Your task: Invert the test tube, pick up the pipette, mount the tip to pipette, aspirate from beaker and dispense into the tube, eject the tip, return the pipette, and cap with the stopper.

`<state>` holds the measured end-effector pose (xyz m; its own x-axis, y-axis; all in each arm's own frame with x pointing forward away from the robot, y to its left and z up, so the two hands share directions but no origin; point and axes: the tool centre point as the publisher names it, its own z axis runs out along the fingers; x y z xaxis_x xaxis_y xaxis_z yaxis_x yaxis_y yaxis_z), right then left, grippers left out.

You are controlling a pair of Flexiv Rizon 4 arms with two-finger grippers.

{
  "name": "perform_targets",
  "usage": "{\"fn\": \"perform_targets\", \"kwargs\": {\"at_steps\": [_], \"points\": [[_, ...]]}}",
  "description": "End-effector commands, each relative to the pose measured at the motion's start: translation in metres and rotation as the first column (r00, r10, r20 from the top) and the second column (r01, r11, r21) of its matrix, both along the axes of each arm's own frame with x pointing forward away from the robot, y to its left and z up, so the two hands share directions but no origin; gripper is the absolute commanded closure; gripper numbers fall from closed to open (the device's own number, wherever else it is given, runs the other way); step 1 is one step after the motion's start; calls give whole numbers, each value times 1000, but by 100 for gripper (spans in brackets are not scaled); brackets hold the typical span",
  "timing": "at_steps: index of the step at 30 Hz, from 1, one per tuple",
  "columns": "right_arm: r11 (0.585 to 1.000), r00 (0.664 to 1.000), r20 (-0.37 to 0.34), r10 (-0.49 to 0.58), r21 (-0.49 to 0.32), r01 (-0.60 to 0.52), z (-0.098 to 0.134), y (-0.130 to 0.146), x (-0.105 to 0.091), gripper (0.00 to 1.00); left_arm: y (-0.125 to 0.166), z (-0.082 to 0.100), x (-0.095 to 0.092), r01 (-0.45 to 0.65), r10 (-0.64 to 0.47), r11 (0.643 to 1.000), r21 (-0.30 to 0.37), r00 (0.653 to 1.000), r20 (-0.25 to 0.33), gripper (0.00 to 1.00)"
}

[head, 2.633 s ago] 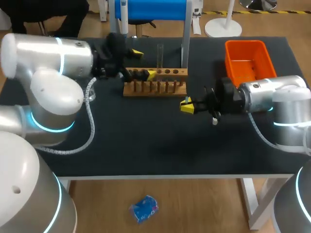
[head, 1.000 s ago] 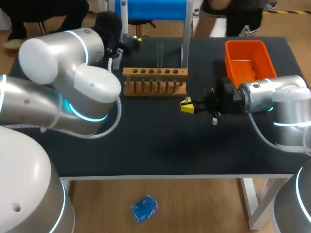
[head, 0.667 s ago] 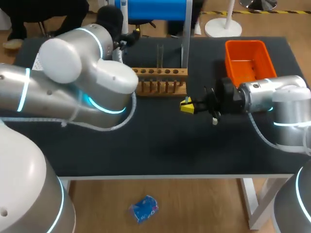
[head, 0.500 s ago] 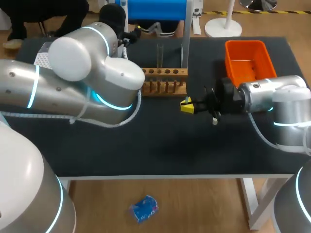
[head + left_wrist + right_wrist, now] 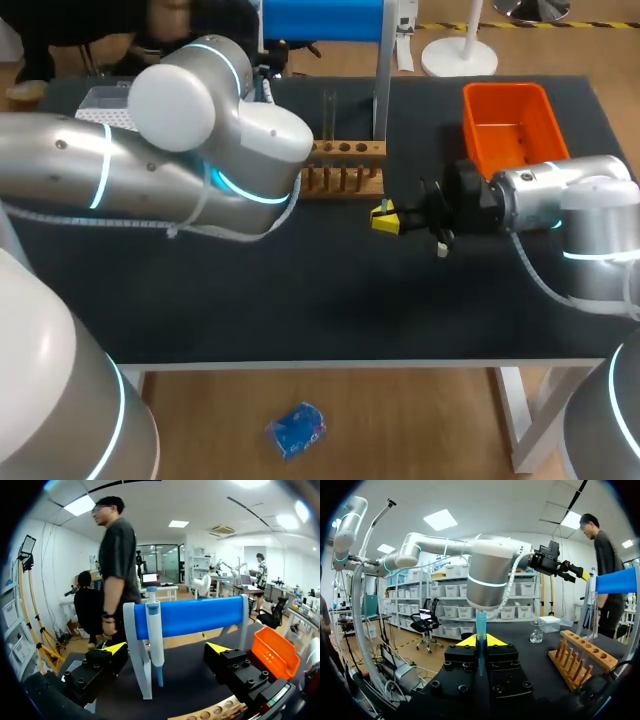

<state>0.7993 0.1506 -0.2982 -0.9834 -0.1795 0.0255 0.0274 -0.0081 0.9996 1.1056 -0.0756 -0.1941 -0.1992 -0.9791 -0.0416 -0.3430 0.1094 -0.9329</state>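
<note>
Left arm [image 5: 180,160] comes in from the left and reaches across the far side of the worktop [image 5: 330,300]. The left pincer [image 5: 166,648] has its fingers wide apart, nothing between them. Just ahead of it the pipette [image 5: 154,635], white with a blue top, hangs upright on the stand [image 5: 200,616] with the blue crossbar, not touched. The wrist view lines it up close to the gap between the yellow tips. Wooden rack [image 5: 350,150] sits near the stand's foot, partly hidden by the arm. Test tube [image 5: 329,110] is upright in the rack. Orange bin [image 5: 507,91] is at the far right of the worktop. Right pincer [image 5: 383,217] is on the near side of the rack, apart from it, fingers together and clamped on a slim blue piece [image 5: 480,627] that stands up between the yellow tips. Cannot tell if it is the stopper. From the right wrist, a glass beaker [image 5: 536,631] stands on the worktop beyond the rack's far end, a pale box [image 5: 551,623] just beside it.
</note>
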Motion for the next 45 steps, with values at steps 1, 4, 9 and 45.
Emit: {"fn": "perform_targets", "kwargs": {"at_steps": [1, 4, 9, 45], "points": [[1000, 1000, 0, -1, -2, 1, 0, 0, 0, 100, -2, -10, 18, -12, 12, 1000, -3, 1000, 2, 0], [1000, 1000, 0, -1, -2, 1, 0, 0, 0, 100, 0, -13, 27, -20, 20, 1000, -7, 1000, 0, 0], [1000, 1000, 0, -1, -2, 1, 0, 0, 0, 100, 2, -16, 40, -36, 36, 999, -4, 999, 8, 0], [1000, 1000, 0, -1, -2, 1, 0, 0, 0, 100, 1, -30, 76, -53, 52, 998, -16, 999, -15, 50]]}}
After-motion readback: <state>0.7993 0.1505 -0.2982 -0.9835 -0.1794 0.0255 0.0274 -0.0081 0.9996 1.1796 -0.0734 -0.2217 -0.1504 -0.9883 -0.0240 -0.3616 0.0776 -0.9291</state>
